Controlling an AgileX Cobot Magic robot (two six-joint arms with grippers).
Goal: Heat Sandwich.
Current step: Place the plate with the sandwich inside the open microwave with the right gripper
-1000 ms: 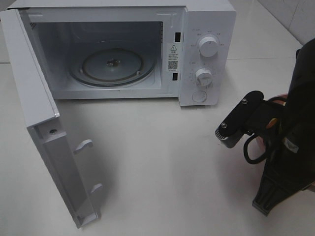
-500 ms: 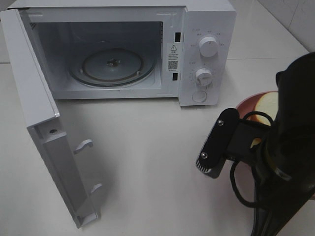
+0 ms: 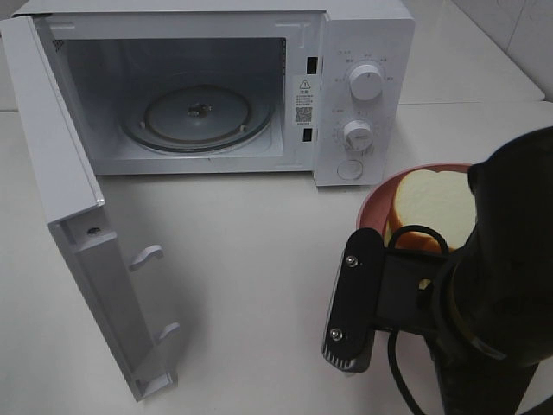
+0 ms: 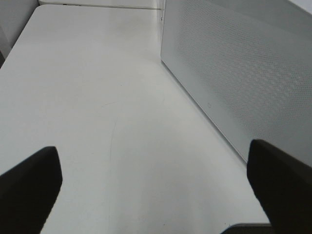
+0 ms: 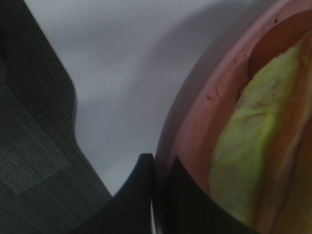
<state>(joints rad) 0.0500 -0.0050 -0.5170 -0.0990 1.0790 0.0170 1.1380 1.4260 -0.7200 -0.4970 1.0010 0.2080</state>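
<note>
Two tools, one busy: right tool is clenched on the pink plate rim. The sandwich sits on it, 4 o'clock from the open microwave. Left tool gapes empty, far off.

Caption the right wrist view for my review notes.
Right claw shut on the rim of the pink plate, which carries the sandwich.

microwave front frame, beside cavity: white sticker; warning triangle at sticker top; QR code at sticker bottom; print lines between them too small to read; tiny scale marks and captions ringing upper dial and lower dial, none legible; no brand name readable; wrist views show no text
</note>
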